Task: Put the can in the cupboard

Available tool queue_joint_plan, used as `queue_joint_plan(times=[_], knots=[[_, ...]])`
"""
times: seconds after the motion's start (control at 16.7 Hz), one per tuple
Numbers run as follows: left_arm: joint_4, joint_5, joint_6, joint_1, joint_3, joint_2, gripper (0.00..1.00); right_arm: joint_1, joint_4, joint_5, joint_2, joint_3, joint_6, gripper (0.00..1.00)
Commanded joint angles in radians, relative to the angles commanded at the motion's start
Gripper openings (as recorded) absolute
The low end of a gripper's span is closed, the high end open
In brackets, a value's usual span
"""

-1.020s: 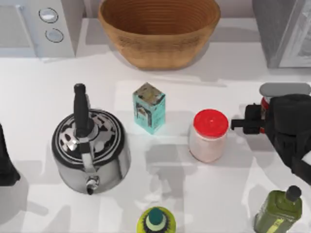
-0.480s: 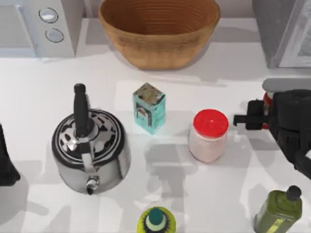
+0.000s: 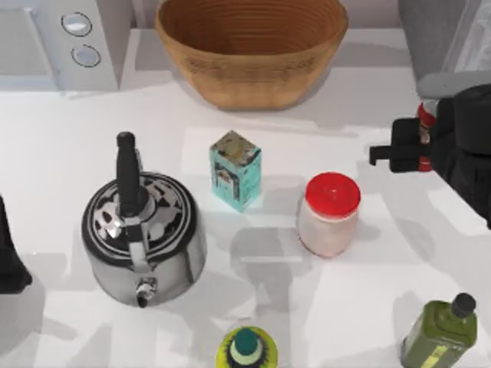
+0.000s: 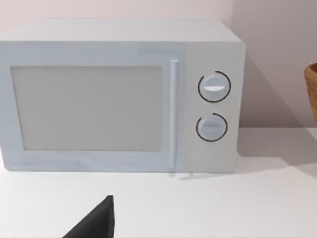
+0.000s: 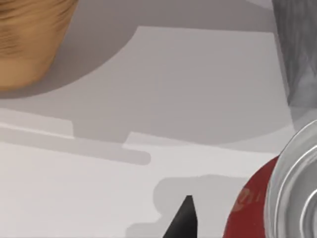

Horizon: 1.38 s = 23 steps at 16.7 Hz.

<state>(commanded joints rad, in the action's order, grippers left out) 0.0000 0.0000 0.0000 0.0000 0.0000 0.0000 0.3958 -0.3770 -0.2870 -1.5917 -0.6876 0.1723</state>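
Can (image 3: pixel 423 123) sat clamped in the right gripper (image 3: pixel 414 146), fingers closed on its red body, held above the table's (image 3: pixel 92 123) right side near the grey cupboard (image 3: pixel 441 38). Left gripper (image 3: pixel 11 261) sat parked at the left edge, facing the microwave (image 4: pixel 119 99); its opening I couldn't tell.

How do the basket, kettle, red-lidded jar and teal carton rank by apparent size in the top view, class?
1. Basket
2. Kettle
3. Red-lidded jar and teal carton: too alike to rank.
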Motion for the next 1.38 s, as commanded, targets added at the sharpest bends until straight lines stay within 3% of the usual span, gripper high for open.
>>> queue_joint_plan(times=[0.36,0.9,1.38], knots=[[0.000,0.000,0.000,0.000,0.000,0.000,1.00,-0.017,0.277,-0.052,0.138,-0.134,0.033,0.00],[0.000,0.000,0.000,0.000,0.000,0.000,1.00,-0.030,0.291,-0.042,0.202,-0.096,0.010,0.00],[0.000,0.000,0.000,0.000,0.000,0.000,1.00,-0.157,0.318,0.102,0.821,0.220,-0.125,0.00]])
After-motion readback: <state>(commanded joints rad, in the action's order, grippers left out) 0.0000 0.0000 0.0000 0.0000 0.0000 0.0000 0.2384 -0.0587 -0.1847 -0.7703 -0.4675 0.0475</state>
